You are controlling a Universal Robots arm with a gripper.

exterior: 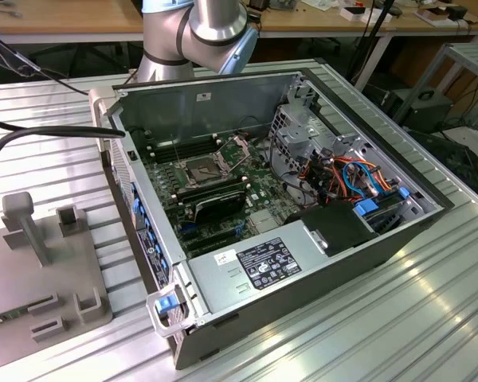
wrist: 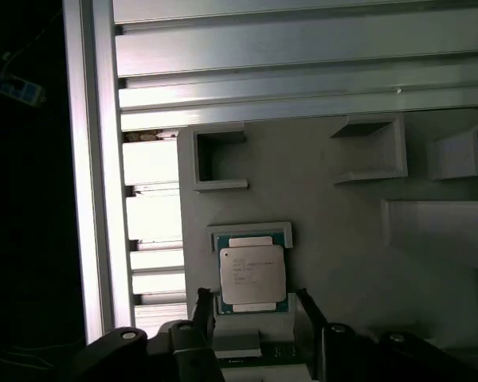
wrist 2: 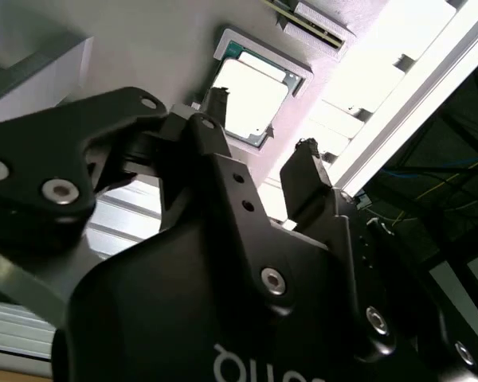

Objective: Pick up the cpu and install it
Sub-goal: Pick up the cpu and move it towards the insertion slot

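Setting: An open computer case (exterior: 215, 99) is laid on its side on a ribbed aluminium table (exterior: 382, 318). A grey fixture plate (exterior: 56, 270) is set to the exterior view's left of it, and the robot arm (exterior: 199, 32) is seen at the far side.

Cpu: The cpu (wrist: 252, 274) is not yet lifted. It is seated flat in a shallow square nest (wrist: 251, 229) on the fixture plate, well apart from the case.

Why nested: The raised rim is judged to keep the chip square and in a known spot, so that it can be approached from directly above.

Gripper: In both wrist views the gripper (wrist: 253, 306) is held over the chip. Its two black fingers (wrist 2: 217, 103) are spread apart, one to each side of the chip, and nothing is clasped. Contact with the chip is not made.

Why spread: The gap is judged to be kept wider than the chip so that opposite edges can be met, not the face.

Socket: A square metal-framed socket (exterior: 201, 169) is seen on the green motherboard (exterior: 255, 187). Whether it is occupied cannot be told.

Materials: The chip is thin and square, with a smooth pale grey metal face on a green base. The nest and plate are matt grey, with blocky moulded walls. The fingers are matt black and angular.
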